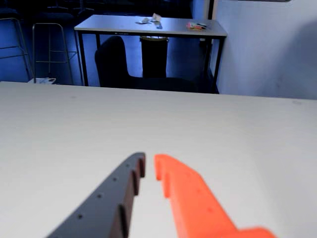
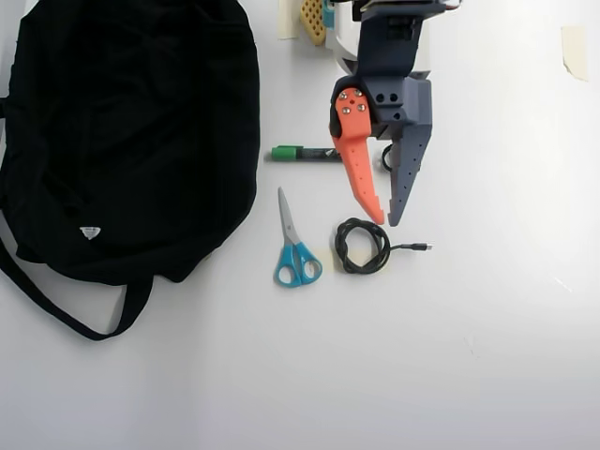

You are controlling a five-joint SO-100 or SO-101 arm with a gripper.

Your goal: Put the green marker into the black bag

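2 end effector (image 2: 384, 223) fingers nearly together, empty, above the table (image 2: 487, 356), green marker (image 2: 302, 153) just beside.

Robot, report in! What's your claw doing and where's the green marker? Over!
Gripper nearly shut, empty, above the table. Green marker flat on table, partly under the gripper, right of black bag in the overhead view. Scissors and coiled cable lie nearby.

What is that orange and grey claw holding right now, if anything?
Nothing. The gripper hangs nearly shut with only bare table showing between its fingertips in the wrist view. The green marker lies on the table, partly under the orange finger in the overhead view.
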